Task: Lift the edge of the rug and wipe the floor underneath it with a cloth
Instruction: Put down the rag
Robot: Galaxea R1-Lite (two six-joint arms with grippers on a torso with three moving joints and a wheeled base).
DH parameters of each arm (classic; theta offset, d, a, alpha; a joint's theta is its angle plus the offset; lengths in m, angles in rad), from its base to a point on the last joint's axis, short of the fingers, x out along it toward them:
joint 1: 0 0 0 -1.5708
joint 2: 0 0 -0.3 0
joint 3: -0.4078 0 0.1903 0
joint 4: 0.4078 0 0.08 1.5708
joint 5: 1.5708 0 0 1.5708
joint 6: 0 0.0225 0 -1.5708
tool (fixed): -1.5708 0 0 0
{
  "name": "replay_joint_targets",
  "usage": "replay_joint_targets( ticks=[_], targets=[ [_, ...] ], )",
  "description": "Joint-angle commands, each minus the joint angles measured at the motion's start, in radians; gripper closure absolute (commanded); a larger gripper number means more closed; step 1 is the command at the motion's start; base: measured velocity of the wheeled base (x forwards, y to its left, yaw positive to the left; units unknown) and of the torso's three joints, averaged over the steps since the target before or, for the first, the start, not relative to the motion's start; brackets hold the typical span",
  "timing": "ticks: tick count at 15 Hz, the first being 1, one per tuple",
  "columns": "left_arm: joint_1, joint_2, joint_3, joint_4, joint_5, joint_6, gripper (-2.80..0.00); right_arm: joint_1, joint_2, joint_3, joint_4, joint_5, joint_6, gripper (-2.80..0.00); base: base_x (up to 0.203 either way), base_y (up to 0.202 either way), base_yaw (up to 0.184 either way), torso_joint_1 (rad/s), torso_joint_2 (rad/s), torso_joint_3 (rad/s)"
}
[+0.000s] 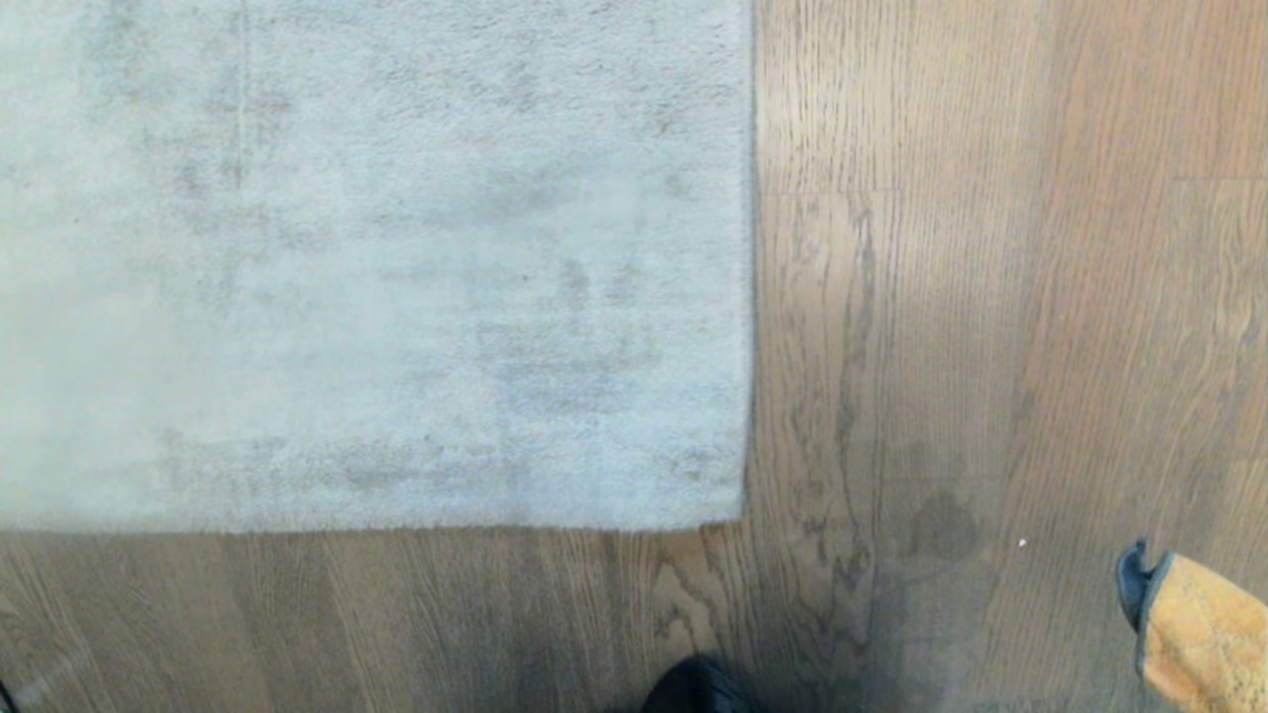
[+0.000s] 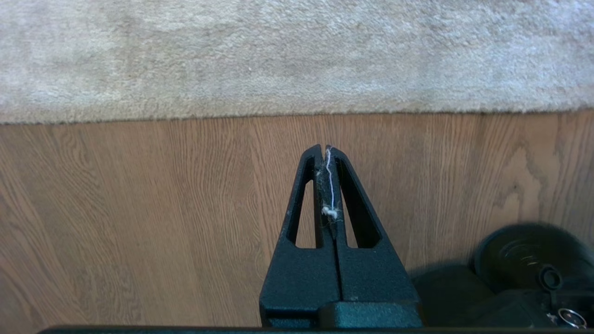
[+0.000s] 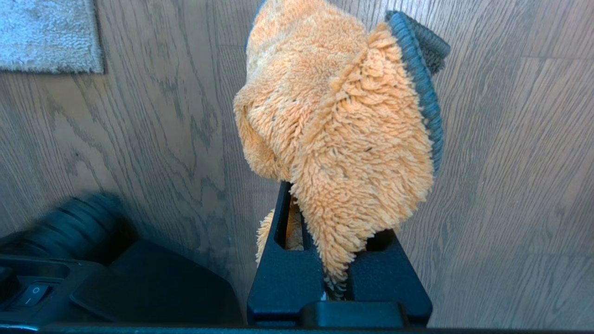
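orange cloth (image 3: pixel 338 139) hides right hand (image 3: pixel 338 195) fingertips; rug edge (image 1: pixel 749 297) flat

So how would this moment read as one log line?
rug edge: flat, unlifted | floor: bare | left pincer: shut, empty | right pincer: shut on orange cloth

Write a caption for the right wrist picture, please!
Right gripper shut on a fluffy orange cloth above the wooden floor, rug corner nearby.
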Motion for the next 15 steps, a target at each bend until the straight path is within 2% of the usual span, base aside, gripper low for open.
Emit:
replay_joint_targets(
  ticks=[1, 4, 15],
  targets=[
    [0.000, 0.000, 0.000, 0.000, 0.000, 0.000, 0.00, 0.000, 0.001, 0.000, 0.000, 0.000, -0.001, 0.00, 0.000, 0.000, 0.000, 0.000, 0.00, 0.000],
    [0.000, 0.000, 0.000, 0.001, 0.000, 0.000, 0.00, 0.000, 0.001, 0.000, 0.000, 0.000, -0.001, 0.00, 0.000, -0.089, 0.013, 0.002, 0.00, 0.002],
    [0.000, 0.000, 0.000, -0.001, 0.002, 0.000, 0.00, 0.000, 0.001, 0.000, 0.000, 0.000, -0.001, 0.00, 0.000, -0.194, 0.000, 0.002, 0.00, 0.003]
  ],
)
